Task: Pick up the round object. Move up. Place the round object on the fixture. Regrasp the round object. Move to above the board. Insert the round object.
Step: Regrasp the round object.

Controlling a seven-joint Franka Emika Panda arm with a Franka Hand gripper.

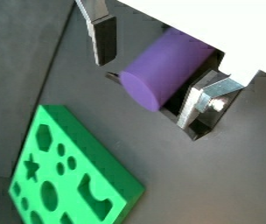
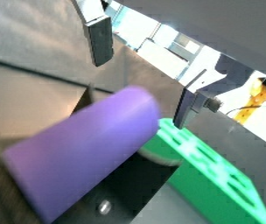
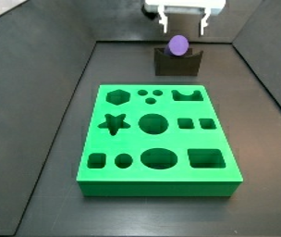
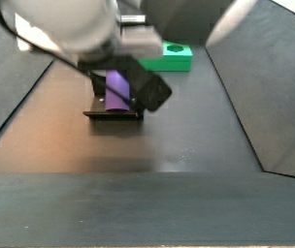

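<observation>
Gripper (image 3: 184, 20) fingers are standing spread, hovering above the purple peg (image 3: 177, 44) lying in the fixture (image 3: 177, 63) at the green board's (image 3: 158, 181) twelve o'clock. I am judging this the regrasp step, so next I am needing to descend and pinch it.

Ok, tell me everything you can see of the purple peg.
The round object is a smooth, matte purple cylinder with a flat end, looking like plastic. It lies on its side in the notch on top of the dark fixture, beyond the far end of the green board. The gripper straddles it with its silver fingers standing apart on either side; no contact with the peg shows.
</observation>
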